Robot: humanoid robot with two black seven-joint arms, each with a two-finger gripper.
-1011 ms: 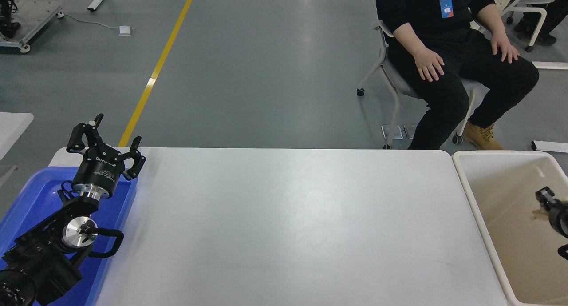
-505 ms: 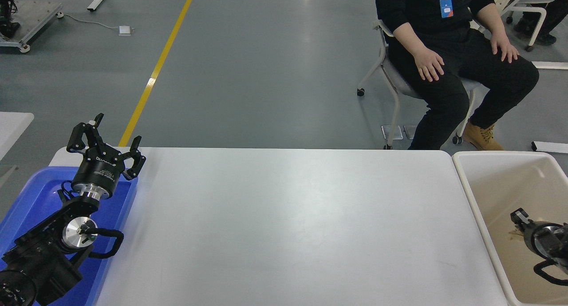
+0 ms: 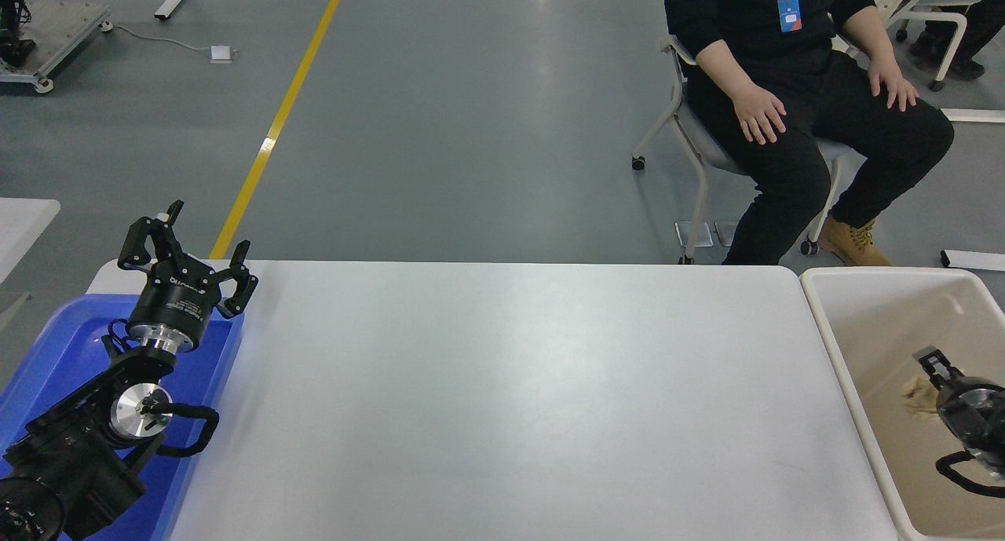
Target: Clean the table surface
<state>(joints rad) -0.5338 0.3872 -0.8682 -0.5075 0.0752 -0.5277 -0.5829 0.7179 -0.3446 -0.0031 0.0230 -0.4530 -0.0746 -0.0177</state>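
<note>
The wide matte white desk (image 3: 502,400) fills the middle, the left gripper (image 3: 188,246) with fingers released over a blue plastic tray (image 3: 55,345), the right gripper (image 3: 934,364), finger state unclear, inside a beige plastic bin (image 3: 879,305) by a crumpled tan scrap (image 3: 917,392).

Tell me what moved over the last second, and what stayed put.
The right end effector, over the beige bin, dropped toward the picture's bottom, then edged back up a little; a pale scrap sits beside it, grip unclear. The left end effector, blue tray, table surface and seated person stayed unchanged.
</note>
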